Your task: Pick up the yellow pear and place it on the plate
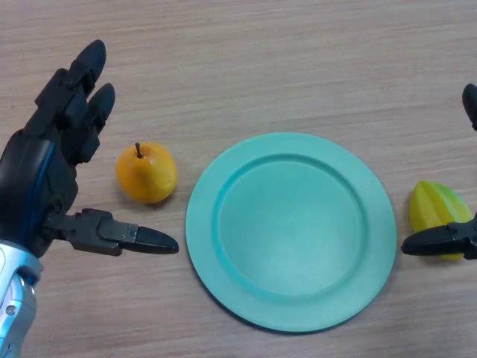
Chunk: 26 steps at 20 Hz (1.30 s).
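Observation:
A yellow pear with a short brown stem stands on the wooden table, just left of a round teal plate. The plate holds nothing. My left hand is open at the left, its fingers stretched up past the pear's left side and its thumb reaching out below the pear. The pear sits in the gap between them, not touched. My right hand shows only at the right edge, a thumb tip and one finger tip spread apart, with a star fruit showing between them.
A yellow-green star fruit lies on the table right of the plate, just behind my right thumb.

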Each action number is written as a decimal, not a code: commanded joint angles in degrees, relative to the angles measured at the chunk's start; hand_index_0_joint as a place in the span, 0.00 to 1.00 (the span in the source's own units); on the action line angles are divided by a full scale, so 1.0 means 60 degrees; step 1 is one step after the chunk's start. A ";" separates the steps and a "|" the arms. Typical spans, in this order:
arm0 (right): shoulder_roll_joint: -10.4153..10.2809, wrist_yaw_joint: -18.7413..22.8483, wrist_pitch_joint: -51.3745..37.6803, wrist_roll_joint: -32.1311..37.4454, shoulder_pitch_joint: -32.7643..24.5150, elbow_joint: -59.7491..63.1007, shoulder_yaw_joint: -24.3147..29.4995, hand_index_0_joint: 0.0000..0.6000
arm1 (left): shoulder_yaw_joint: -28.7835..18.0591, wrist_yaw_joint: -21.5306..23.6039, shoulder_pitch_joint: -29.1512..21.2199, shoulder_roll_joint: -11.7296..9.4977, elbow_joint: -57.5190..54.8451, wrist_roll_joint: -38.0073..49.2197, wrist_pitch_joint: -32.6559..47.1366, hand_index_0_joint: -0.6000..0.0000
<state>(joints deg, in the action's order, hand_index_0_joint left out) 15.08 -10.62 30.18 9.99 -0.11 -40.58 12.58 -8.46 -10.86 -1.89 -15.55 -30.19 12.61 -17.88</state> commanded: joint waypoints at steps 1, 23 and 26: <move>0.0313 0.0268 -0.0696 0.0418 -0.0242 -0.0717 0.0700 0.00 | -0.0702 0.0074 -0.0224 -0.0236 -0.0655 0.0143 0.0640 1.00; 0.0163 0.0338 -0.0500 0.0509 0.0111 -0.1224 0.0963 0.00 | 0.0092 0.1023 -0.2731 -0.0813 0.7324 -0.2469 0.5950 1.00; 0.0172 0.0337 -0.0296 0.0643 0.0094 -0.1363 0.1088 0.00 | 0.0339 0.1273 -0.3142 -0.0744 0.8103 -0.2853 0.6159 1.00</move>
<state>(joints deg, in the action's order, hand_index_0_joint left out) 14.83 -9.53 33.63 11.44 1.76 -45.10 14.83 -4.18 -5.51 -18.54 -18.05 21.68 -4.49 11.28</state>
